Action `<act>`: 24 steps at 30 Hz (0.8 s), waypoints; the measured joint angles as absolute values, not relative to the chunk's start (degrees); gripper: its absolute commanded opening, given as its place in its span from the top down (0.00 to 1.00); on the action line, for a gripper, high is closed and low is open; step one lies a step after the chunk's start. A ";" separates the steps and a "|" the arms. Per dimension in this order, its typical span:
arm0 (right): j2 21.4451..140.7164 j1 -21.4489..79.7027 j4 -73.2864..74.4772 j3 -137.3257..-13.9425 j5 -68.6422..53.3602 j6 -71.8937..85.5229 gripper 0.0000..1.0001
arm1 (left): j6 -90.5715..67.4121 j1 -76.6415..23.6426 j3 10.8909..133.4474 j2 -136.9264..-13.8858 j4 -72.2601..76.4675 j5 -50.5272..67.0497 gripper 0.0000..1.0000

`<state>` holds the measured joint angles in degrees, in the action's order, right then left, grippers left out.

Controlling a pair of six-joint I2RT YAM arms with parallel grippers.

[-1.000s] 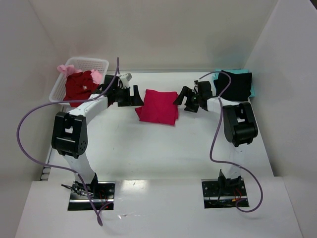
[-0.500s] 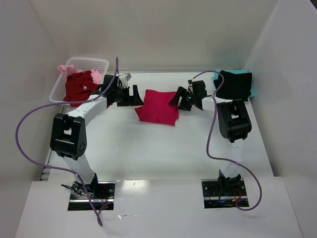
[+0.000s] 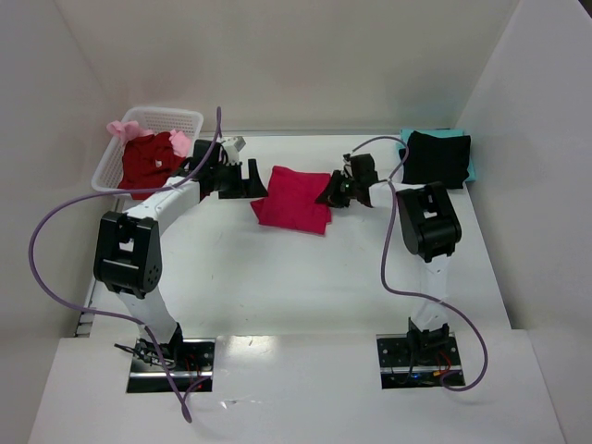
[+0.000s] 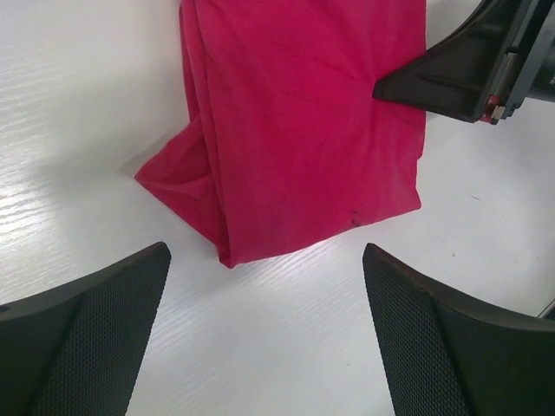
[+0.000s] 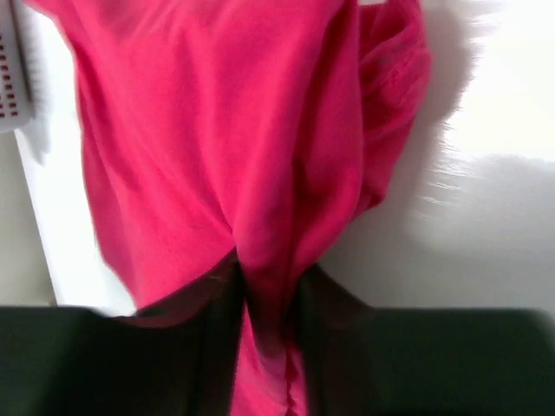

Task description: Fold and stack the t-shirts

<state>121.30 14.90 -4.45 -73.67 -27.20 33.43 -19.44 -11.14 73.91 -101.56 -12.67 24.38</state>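
Note:
A folded crimson-pink t-shirt [image 3: 294,198] lies on the table's middle back. My right gripper [image 3: 329,193] is shut on its right edge; in the right wrist view a pinch of the crimson-pink cloth [image 5: 269,303] runs between the dark fingers [image 5: 195,338]. My left gripper [image 3: 252,178] stands wide open just left of the shirt, nothing between its fingers [image 4: 95,303]; the crimson-pink shirt [image 4: 303,130] lies ahead of them, apart. A black t-shirt [image 3: 437,157] rests folded on a teal one [image 3: 472,166] at the back right. Dark red [image 3: 148,162] and pale pink [image 3: 120,128] tees fill the basket.
A white lattice basket [image 3: 176,117] stands at the back left by the left wall. White walls close in the table on the left, back and right. Purple cables loop from both arms over the table.
My right gripper moved left onto the crimson-pink shirt's right edge and shut on it. The shirt shifted slightly. The left arm stayed still and open.

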 measured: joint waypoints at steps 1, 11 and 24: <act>121.45 14.92 -4.19 -73.76 -26.83 33.36 0.88 | -19.44 -11.14 73.91 -101.56 -12.71 24.38 0.00; 122.63 15.77 7.97 -82.39 -19.68 29.98 1.00 | -19.33 -11.14 73.87 -100.68 -13.43 24.49 0.00; 126.17 9.52 26.65 -107.00 -7.20 15.14 1.00 | -17.87 -11.14 73.69 -98.50 -13.89 24.77 0.00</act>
